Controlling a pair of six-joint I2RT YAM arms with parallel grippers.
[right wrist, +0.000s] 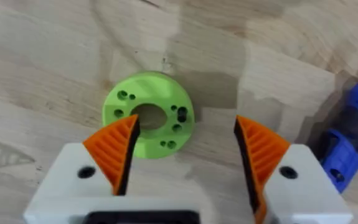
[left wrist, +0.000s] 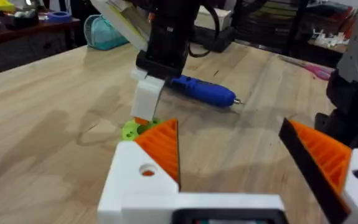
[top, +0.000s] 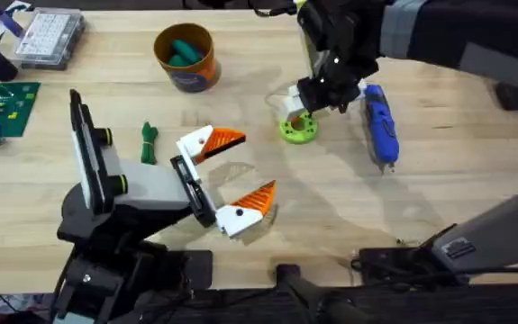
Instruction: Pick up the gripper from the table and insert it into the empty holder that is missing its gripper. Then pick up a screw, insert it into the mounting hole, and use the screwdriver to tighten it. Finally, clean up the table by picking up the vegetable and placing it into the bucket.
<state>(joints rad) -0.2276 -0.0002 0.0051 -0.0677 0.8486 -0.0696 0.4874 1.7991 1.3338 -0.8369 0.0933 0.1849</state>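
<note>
Right gripper (right wrist: 182,152), white with orange ribbed pads, hangs spread wide above the lime-green round disc (right wrist: 149,114) on the light wooden table (top: 475,193). Left gripper (top: 231,175) is likewise spread, holding nothing. The slim blue screwdriver (top: 380,124) lies just beside the disc; the dark-green vegetable (top: 149,141) lies near the orange bucket (top: 186,56).

Left hand (top: 231,175) sits mid-surface (top: 439,198), orange pads spread wide, nothing between them. Vegetable (top: 149,142) lies just beside it; bucket (top: 186,56) farther back with teal pieces inside. Right hand (top: 305,110) hangs over the lime-green disc (top: 297,129) — screwdriver (top: 380,126) just beside it, flat on the surface.
</note>
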